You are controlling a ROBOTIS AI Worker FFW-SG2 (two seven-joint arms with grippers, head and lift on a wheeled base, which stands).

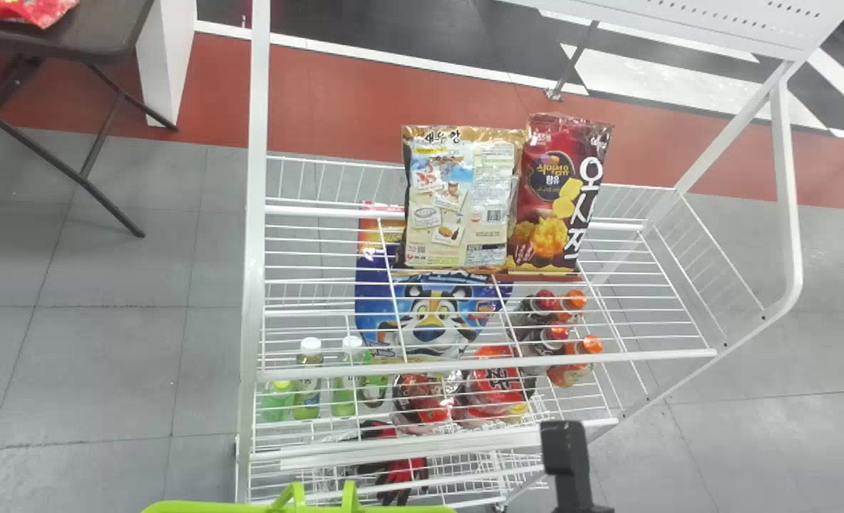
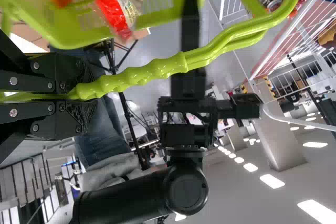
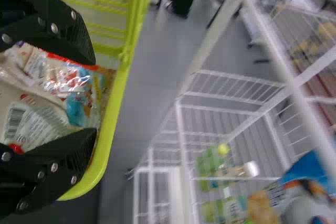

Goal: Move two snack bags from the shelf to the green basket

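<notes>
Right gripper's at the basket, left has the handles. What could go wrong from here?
Swing or tilt: the left gripper holds the green basket by its handles, so a bump may tip it.

Snag: the right gripper's open fingers are right by the snack bags and the basket's rim; pulling away could catch either.

Live from my head view: bottom edge slices the green basket [image 1: 208, 508], top edge crops a red bag [image 1: 37, 10]; in my right wrist view, the shelf [image 3: 286, 72] blurs!
</notes>
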